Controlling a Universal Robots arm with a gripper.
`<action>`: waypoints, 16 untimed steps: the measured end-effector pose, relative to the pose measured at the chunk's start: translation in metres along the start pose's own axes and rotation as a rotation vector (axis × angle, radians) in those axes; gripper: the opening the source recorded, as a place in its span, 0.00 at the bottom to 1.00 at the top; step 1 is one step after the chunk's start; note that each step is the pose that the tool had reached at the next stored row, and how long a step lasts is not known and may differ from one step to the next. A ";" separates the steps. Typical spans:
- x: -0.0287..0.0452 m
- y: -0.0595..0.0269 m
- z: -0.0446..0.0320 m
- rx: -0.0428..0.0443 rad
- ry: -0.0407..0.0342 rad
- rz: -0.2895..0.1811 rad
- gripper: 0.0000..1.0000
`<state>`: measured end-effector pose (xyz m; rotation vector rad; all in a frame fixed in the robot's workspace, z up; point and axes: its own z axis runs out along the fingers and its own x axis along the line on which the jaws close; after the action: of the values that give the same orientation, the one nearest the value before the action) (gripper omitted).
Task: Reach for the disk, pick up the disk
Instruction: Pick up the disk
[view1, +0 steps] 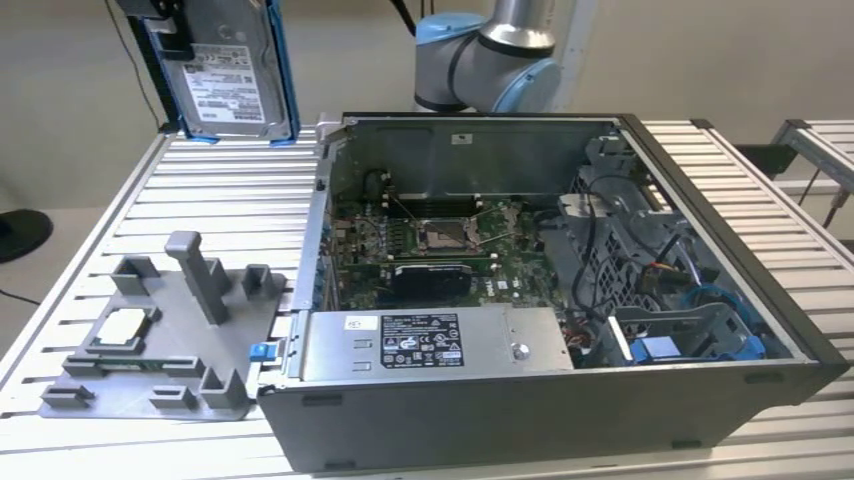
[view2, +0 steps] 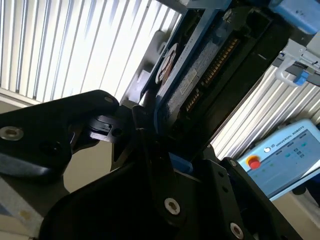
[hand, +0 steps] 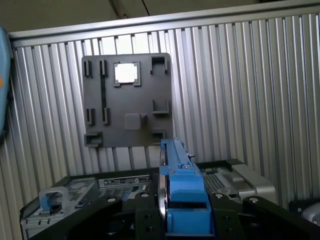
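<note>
Gripper (hand: 182, 222) is pinching the disk (view1: 234, 75), jaws pressing on either side of its blue rail in the first wrist view; disk is hanging upright at the exterior view's top left, well above the table (view1: 227, 190), apart from the open case (view1: 561, 400) and the grey fixture (view1: 160, 330); judging from that, reach and pickup are looking done, nothing left; disk's upper end and most of the gripper are being cut off by the exterior view's edge; pad contact is reading too dark in the second wrist view to confirm.
</note>
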<state>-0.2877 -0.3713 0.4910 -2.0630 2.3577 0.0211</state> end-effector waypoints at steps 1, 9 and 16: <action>-0.0004 -0.0032 0.0000 0.0000 0.0000 0.000 0.00; -0.0039 -0.0293 -0.0001 -0.0001 0.0000 -0.003 0.00; -0.0070 -0.0527 -0.0001 -0.0001 0.0000 -0.005 0.00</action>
<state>-0.2346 -0.3713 0.4910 -2.0692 2.3523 0.0212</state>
